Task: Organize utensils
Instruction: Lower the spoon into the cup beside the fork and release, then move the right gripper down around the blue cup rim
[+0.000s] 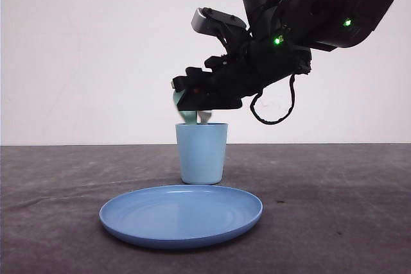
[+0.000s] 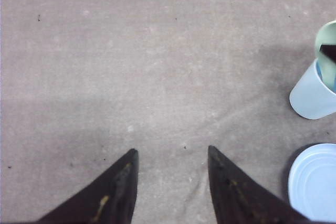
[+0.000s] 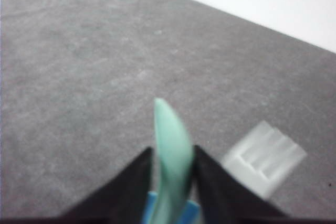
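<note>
My right gripper (image 1: 183, 94) hangs just above the light blue cup (image 1: 201, 152), shut on the mint-green spoon (image 1: 188, 117). In the right wrist view the spoon (image 3: 172, 145) stands edge-on between the two fingers of the gripper (image 3: 173, 150), with the cup's blue rim below it. The white fork (image 1: 205, 118) pokes out of the cup beside the spoon, and its blurred tines (image 3: 265, 155) show next to my right finger. My left gripper (image 2: 170, 153) is open over bare table, with nothing between its fingers. To its side are the cup (image 2: 310, 98) and the spoon (image 2: 321, 51).
A round blue plate (image 1: 181, 213) lies on the dark grey table in front of the cup, and its rim (image 2: 315, 182) shows in the left wrist view. The table's far edge meets a white wall.
</note>
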Controlling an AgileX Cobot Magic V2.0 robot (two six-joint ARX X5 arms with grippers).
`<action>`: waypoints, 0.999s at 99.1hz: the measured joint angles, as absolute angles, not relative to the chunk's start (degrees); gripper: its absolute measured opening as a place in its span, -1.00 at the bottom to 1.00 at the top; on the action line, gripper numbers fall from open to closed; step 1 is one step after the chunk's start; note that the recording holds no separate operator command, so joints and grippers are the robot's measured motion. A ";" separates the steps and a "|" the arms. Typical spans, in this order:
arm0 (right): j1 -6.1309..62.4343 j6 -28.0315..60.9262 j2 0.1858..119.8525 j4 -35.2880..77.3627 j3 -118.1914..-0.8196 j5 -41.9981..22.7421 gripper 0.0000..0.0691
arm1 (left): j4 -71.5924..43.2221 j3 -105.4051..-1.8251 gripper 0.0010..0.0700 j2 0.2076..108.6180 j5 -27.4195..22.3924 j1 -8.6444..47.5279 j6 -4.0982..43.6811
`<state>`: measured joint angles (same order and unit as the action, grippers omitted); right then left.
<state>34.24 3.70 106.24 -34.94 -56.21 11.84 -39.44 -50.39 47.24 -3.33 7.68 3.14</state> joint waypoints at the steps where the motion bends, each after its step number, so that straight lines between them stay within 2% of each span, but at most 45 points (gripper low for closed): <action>1: 34.24 3.70 106.24 -34.94 -56.21 11.86 -0.27 | -39.44 -50.39 -0.33 47.24 -3.33 7.68 3.11; 6: 34.37 3.70 106.24 -35.38 -56.21 11.88 -0.11 | -39.44 -50.39 -0.33 47.24 -3.33 7.68 2.98; 13: 34.54 3.70 106.19 -35.94 -56.21 12.01 -0.01 | -39.44 -50.39 -0.33 47.24 -3.33 7.68 2.96; 43: 34.76 3.70 96.57 -32.77 -56.21 11.99 0.03 | -39.44 -50.39 -0.33 47.24 -3.33 7.68 2.66; 71: 34.65 3.68 80.49 -12.10 -56.23 11.99 0.03 | -39.46 -50.39 -0.33 47.24 -3.33 7.68 2.52; 99: 31.22 2.92 69.21 7.79 -56.23 11.75 0.03 | -39.46 -50.39 -0.33 47.24 -3.33 7.68 1.87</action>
<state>31.22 2.92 69.21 7.79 -56.23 11.75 -39.46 -50.39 47.24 -3.33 7.68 1.87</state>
